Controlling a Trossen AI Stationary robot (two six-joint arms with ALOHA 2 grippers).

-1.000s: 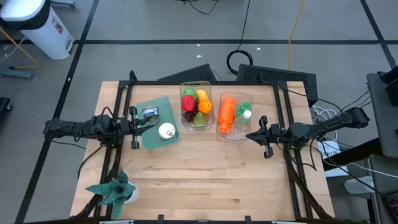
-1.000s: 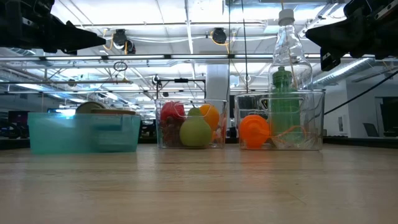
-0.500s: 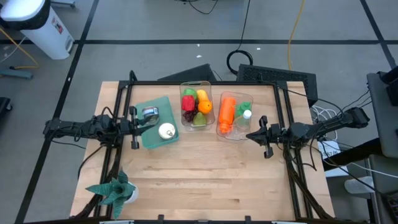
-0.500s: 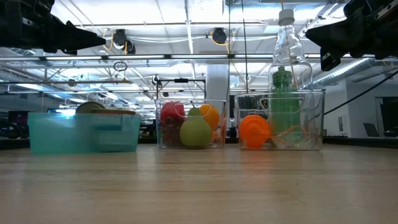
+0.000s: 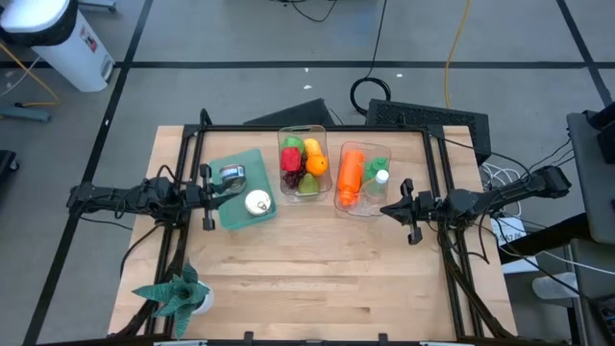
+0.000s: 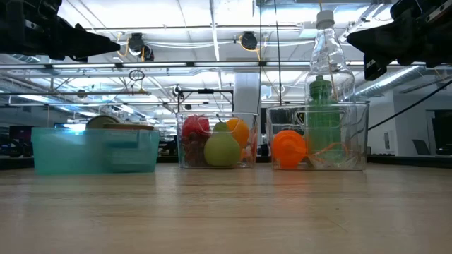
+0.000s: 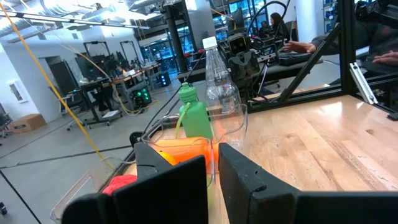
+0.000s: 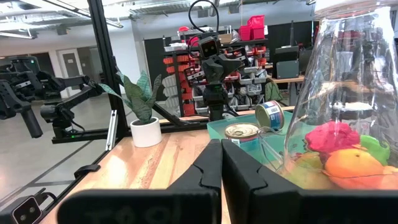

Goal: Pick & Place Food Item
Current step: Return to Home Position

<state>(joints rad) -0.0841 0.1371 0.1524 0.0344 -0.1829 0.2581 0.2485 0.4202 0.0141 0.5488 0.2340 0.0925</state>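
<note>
A clear bin of fruit (image 5: 302,159) stands at the table's far middle, holding a red, an orange and a green-yellow fruit. To its right, a second clear bin (image 5: 360,178) holds an orange bottle, a green bottle and a clear bottle. A teal tray (image 5: 240,187) with two cans (image 5: 258,202) sits to the left. My left gripper (image 5: 209,197) hovers shut by the tray's left edge, above the table. My right gripper (image 5: 387,208) hovers shut just right of the bottle bin. Both show high up in the low view, my left gripper (image 6: 106,44) and my right gripper (image 6: 353,32).
A small potted plant (image 5: 178,293) stands at the table's near left corner. A black frame (image 5: 312,128) runs around the table's far and side edges. Bare wood (image 5: 317,269) spans the near half of the table.
</note>
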